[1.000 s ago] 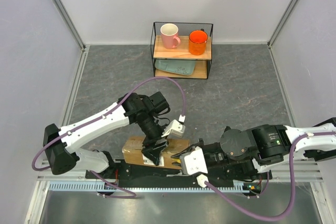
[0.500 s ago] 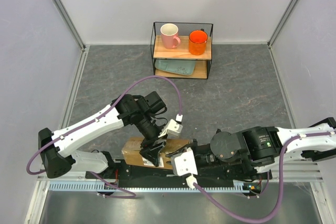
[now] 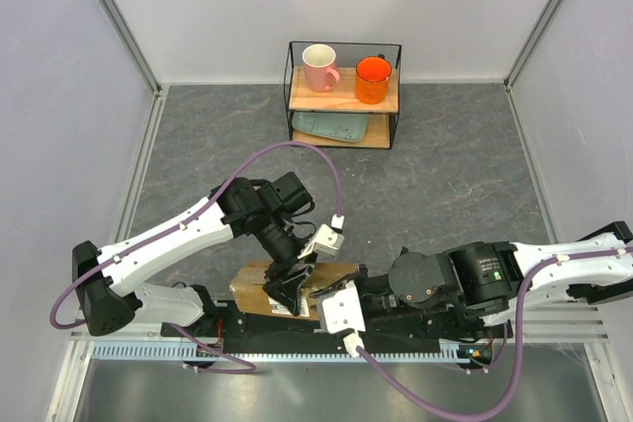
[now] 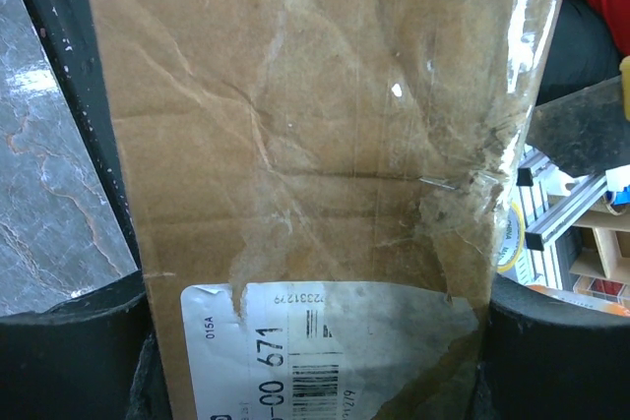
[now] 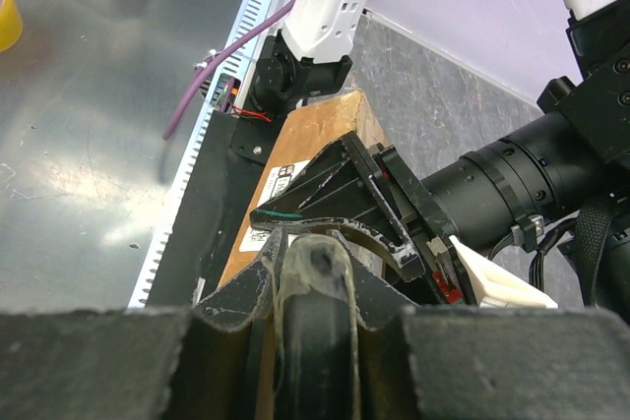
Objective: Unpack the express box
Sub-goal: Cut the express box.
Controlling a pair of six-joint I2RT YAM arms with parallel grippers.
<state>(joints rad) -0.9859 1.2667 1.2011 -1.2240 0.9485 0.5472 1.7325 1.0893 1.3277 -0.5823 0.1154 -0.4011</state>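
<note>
A: Grey stone-patterned bench [image 3: 445, 175]: the flat brown cardboard express box [image 3: 253, 282] is found at its near edge, beside the black base rail [image 3: 267, 328].
B: Left end effector [image 4: 315, 356] is clamped across its width, judged to steady it. Right end effector [image 5: 317, 277] is pinched on a dark narrow object [image 5: 313, 341], kind not told. Room is left only toward the far side.

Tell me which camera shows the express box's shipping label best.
The left wrist view: the label on the express box is close, its barcode and digits showing, though cut off below. The right wrist view catches only a sliver of it; from the top view it is only a small white patch, partly covered by the left gripper.
</note>
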